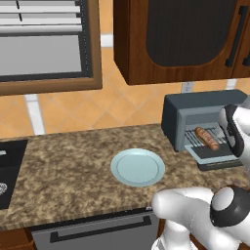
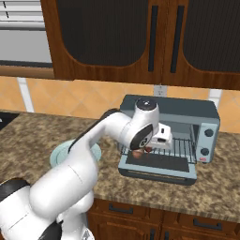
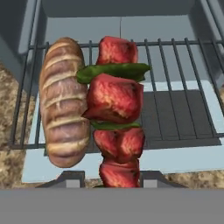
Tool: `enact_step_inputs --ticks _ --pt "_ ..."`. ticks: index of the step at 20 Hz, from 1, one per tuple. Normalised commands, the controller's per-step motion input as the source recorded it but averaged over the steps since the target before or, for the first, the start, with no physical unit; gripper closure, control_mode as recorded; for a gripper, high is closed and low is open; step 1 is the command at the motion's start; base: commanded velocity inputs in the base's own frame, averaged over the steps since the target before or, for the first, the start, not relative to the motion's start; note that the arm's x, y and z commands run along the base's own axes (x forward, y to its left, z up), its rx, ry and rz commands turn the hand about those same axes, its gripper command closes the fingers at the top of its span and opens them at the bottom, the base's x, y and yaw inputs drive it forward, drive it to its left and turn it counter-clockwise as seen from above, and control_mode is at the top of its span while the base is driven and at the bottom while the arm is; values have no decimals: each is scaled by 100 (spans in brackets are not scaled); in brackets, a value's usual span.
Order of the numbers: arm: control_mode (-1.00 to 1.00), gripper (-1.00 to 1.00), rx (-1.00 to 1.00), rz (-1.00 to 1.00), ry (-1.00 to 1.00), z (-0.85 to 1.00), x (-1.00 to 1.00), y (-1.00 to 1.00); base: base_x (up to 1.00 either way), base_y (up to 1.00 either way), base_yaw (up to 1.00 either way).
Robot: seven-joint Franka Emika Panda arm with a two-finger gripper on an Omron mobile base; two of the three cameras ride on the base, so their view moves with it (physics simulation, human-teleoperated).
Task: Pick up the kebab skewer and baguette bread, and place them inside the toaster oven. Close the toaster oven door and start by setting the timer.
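Left to right in the hand view: the baguette bread (image 3: 63,103) is lying on the wire rack (image 3: 183,87) at left of frame, lengthwise front to back, already parked to one side, probably to leave room beside it. Just right of it, at frame centre, the kebab skewer (image 3: 116,113) is running parallel and close alongside the loaf; whether touching it, hard to tell. The claw (image 3: 113,183) is gripping the skewer's near end at the bottom edge, its tips sitting narrow on either side of the lowest meat chunk. The skewer appears to be hanging over the rack rather than resting on it, though that cannot be confirmed here. The right half of the rack is bare.

Left base view: the pale blue plate (image 1: 137,167) is sitting at centre on the surface (image 1: 58,180). The toaster oven (image 1: 195,124) is at right of frame, with the loaf showing inside.

Right base view: the arm is reaching from lower left to the oven at centre right. The toaster oven door (image 2: 157,172) is hanging open, flat and low, which is letting the claw come in from the front. The knobs (image 2: 206,142) are on the oven's right panel.

Judgement: the skewer placement is nearly done; release, door and timer are still to do.
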Motion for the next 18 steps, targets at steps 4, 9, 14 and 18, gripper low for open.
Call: enact_step_inputs --ticks 4,9,14,18 --pt "-100 100 10 0 0 -45 88 -10 0 0 0" --pt "-100 100 3 0 -1 -35 45 -19 0 0 0" --pt "-100 100 1 0 -2 -35 45 -26 0 0 0" --pt "-100 100 0 0 -2 -54 38 -22 0 0 0"
